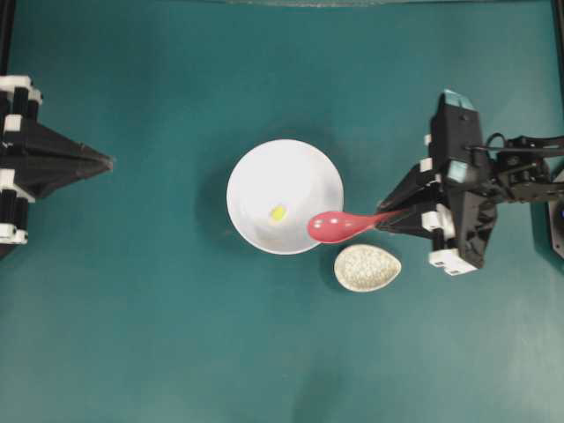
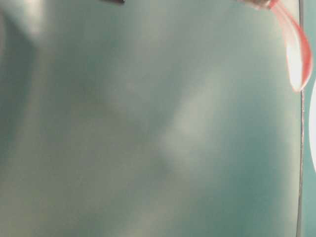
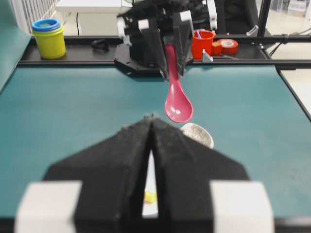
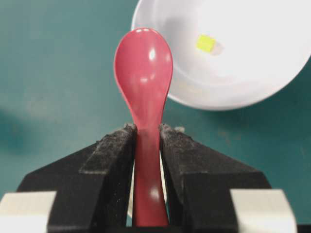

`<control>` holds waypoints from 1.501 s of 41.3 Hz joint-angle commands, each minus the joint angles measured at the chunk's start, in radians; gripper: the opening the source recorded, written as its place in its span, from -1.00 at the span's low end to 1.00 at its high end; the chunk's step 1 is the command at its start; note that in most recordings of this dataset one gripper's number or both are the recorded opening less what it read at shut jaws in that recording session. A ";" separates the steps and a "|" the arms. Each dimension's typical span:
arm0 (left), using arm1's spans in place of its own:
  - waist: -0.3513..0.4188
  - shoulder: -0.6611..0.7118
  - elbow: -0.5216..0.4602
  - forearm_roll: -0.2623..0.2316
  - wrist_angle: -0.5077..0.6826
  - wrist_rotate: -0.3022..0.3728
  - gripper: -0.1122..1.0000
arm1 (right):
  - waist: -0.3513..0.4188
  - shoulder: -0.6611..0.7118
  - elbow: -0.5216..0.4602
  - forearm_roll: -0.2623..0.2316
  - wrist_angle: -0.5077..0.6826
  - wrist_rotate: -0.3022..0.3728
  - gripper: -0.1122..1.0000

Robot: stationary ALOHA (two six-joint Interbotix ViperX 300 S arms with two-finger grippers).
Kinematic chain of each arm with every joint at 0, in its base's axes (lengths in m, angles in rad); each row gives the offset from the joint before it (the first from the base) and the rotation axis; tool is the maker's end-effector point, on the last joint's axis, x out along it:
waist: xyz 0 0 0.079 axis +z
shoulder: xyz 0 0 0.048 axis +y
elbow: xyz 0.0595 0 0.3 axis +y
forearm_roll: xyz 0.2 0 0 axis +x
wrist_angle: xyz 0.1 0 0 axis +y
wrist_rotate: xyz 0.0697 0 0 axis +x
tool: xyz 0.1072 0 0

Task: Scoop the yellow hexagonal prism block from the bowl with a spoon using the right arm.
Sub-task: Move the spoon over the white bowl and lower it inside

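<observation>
One spoon [image 4: 144, 82] is clamped by its handle in the right pincer [image 4: 147, 133], its scoop held over the bowl [image 1: 256, 163] rim. The yellow hexagonal prism block [image 1: 278, 212] lies inside the bowl; the scoop should be lowered beside it, probably tilted. The left pincer [image 3: 151, 121] is closed, well apart from the bowl.

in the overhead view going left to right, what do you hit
left gripper → bowl with the yellow block inside → spoon, its scoop over the bowl's right rim → small speckled dish → right gripper clamped on the spoon's handle
</observation>
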 commanded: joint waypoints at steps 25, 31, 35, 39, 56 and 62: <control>0.000 0.008 -0.014 0.003 -0.002 0.005 -0.81 | -0.130 0.276 -0.344 -0.087 0.400 0.006 -0.36; 0.002 0.008 -0.014 0.003 -0.002 0.005 -0.81 | -0.130 0.321 -0.390 -0.129 0.466 0.025 -0.36; 0.000 0.008 -0.015 0.003 -0.002 0.005 -0.81 | -0.130 0.348 -0.408 -0.163 0.489 0.055 -0.36; 0.002 0.006 -0.015 0.002 -0.002 0.005 -0.81 | -0.130 0.368 -0.417 -0.189 0.499 0.080 -0.36; 0.000 0.006 -0.015 0.003 -0.002 0.005 -0.81 | -0.130 0.403 -0.423 -0.204 0.486 0.094 -0.36; 0.002 0.003 -0.017 0.003 -0.002 0.005 -0.81 | -0.130 0.422 -0.430 -0.202 0.486 0.094 -0.36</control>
